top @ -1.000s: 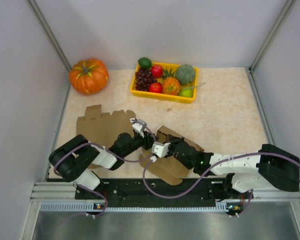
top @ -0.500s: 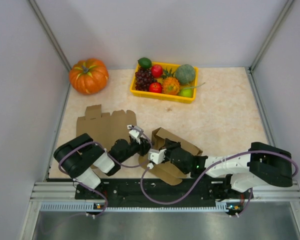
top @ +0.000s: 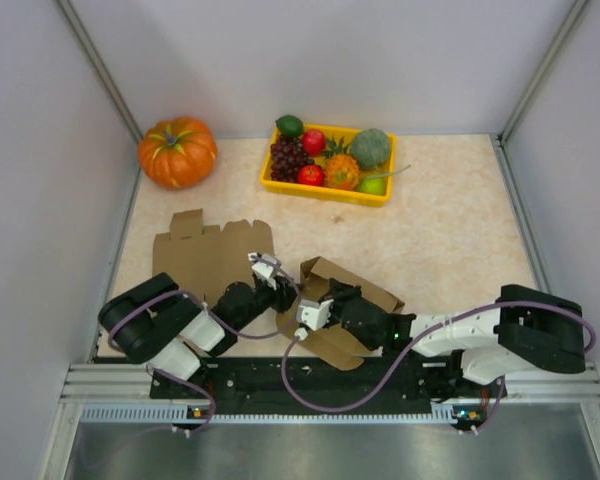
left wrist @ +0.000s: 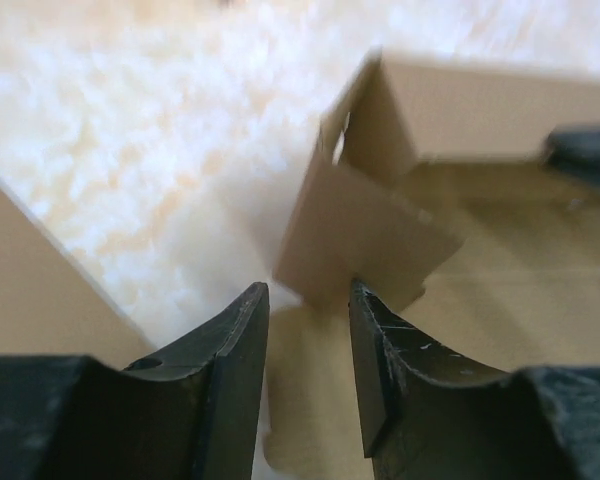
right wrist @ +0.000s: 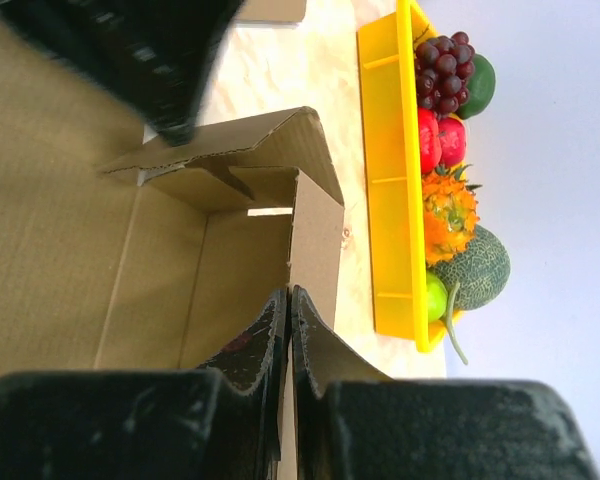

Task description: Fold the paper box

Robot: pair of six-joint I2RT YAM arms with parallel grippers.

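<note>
**Desk:** What are your grippers on at this moment?

**Floor:** Your right gripper (right wrist: 288,300) is pressed together on a side wall of the paper box (top: 352,283), with the card running up from between its fingers. Your left gripper (left wrist: 310,300) stands apart. A loose flap (left wrist: 360,235) hangs at its mouth and, as far as the wrist view shows, is not pinched.

**Desk:** What has changed in the last second?

**Floor:** Your right gripper has barely moved, and the box is much where it was. It still sits at the near edge of the table (top: 450,220), about centre. Your left gripper has drawn back a little and come down beside the box's left end.

**Desk:** What does that mean for the fold?

**Floor:** By my reading, one wall is up and held, while the near panels still lie flat, so the box is only half formed. Your left gripper looks lined up to take that end flap and tuck it in. The pumpkin (top: 177,150) and the yellow fruit tray (top: 380,195) sit well apart at the back, out of play.
</note>
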